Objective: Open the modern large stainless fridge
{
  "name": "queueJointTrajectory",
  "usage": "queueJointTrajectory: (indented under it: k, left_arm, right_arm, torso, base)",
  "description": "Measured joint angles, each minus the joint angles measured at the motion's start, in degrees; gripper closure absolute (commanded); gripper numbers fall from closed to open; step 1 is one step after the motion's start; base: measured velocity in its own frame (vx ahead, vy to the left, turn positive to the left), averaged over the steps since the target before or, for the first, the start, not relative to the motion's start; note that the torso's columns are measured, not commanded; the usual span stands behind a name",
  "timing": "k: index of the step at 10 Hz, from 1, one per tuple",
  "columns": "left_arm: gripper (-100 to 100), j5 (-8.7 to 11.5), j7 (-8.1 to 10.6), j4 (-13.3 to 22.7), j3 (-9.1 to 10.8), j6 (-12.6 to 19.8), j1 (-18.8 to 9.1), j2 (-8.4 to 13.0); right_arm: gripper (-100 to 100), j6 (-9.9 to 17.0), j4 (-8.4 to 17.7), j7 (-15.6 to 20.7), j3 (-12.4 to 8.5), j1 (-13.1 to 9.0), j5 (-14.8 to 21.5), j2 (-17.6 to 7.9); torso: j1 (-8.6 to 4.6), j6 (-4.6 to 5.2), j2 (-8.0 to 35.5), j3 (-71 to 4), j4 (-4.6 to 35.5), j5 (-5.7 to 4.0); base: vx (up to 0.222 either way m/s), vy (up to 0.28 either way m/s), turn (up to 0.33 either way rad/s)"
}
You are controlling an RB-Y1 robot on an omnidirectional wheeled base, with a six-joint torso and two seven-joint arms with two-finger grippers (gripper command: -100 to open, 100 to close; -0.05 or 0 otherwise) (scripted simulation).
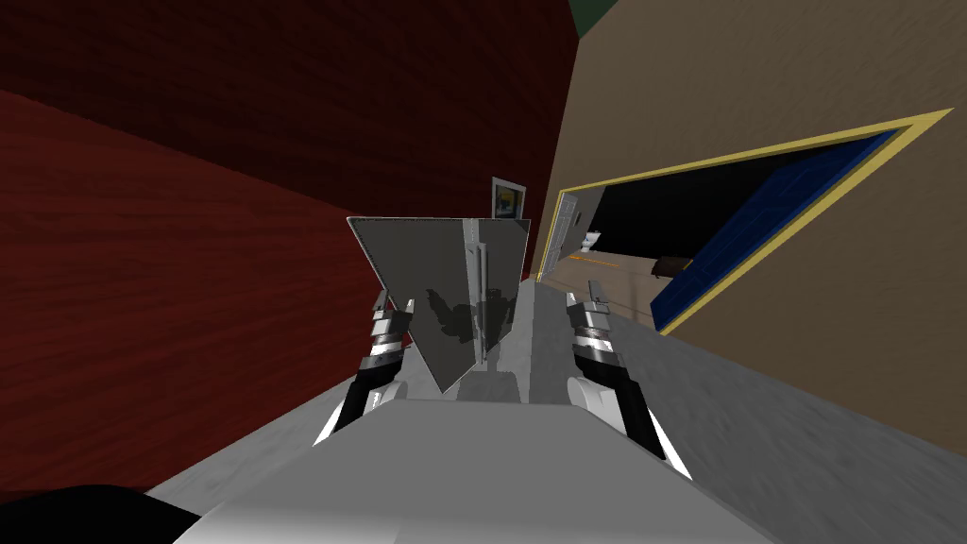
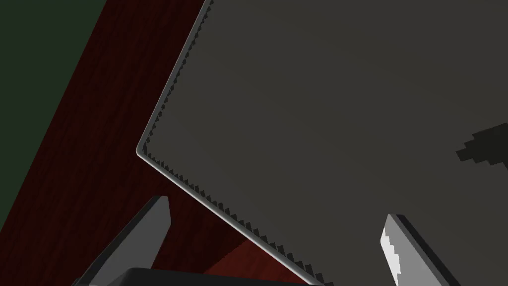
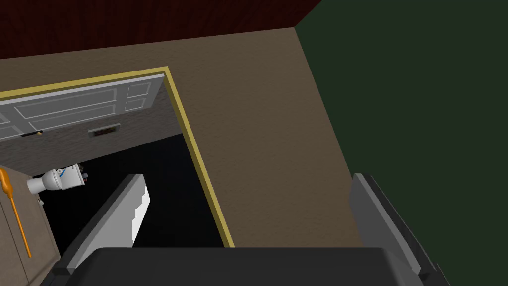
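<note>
The grey fridge (image 1: pixel 430 274) is flanked by a red wall (image 1: pixel 189 283) and a doorway (image 1: pixel 661 217); the left gripper (image 2: pixel 275 208) and the right gripper (image 3: pixel 248 176) are held spread.

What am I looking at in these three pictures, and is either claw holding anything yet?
You are driving a robot with two arms. The head view comes from a camera on its head, looking ahead. The grey box ahead is the fridge, with an upright handle on its front. The left gripper and right gripper sit on either side of it.

The other two pictures come from a camera on each hand, looking along that hand's two thin fingers. The left wrist view faces the fridge's grey front near one corner. The right wrist view points away from the fridge, towards a yellow-framed doorway.

Both grippers are open and hold nothing. The handle is not yet gripped, and the fridge looks shut.
</note>
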Motion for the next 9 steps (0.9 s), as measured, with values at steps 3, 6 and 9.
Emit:
queueJointTrajectory:
  k: [3, 6, 9]
  left_arm:
    - [0, 0.00, 0.00, -0.01, 0.00, 0.00, 0.00, 0.00]
    - [0, 0.00, 0.00, -0.01, 0.00, 0.00, 0.00, 0.00]
    - [0, 0.00, 0.00, -0.02, 0.00, -0.01, 0.00, 0.00]
  right_arm:
    - [0, 0.00, -0.01, 0.00, 0.00, 0.00, 0.00, 0.00]
    - [0, 0.00, -0.01, 0.00, 0.00, 0.00, 0.00, 0.00]
    - [0, -0.01, -0.02, 0.00, 0.00, 0.00, 0.00, 0.00]
  torso:
    - [0.00, 0.00, 10.03, -20.14, 10.06, 0.00]
    - [0.00, 0.00, 22.69, -45.36, 22.68, 0.00]
    - [0.00, 0.00, 35.39, -70.73, 35.37, 0.00]
  base:
    - [0.000, 0.000, 0.000]
    - [0.000, 0.000, 0.000]
    - [0.000, 0.000, 0.000]
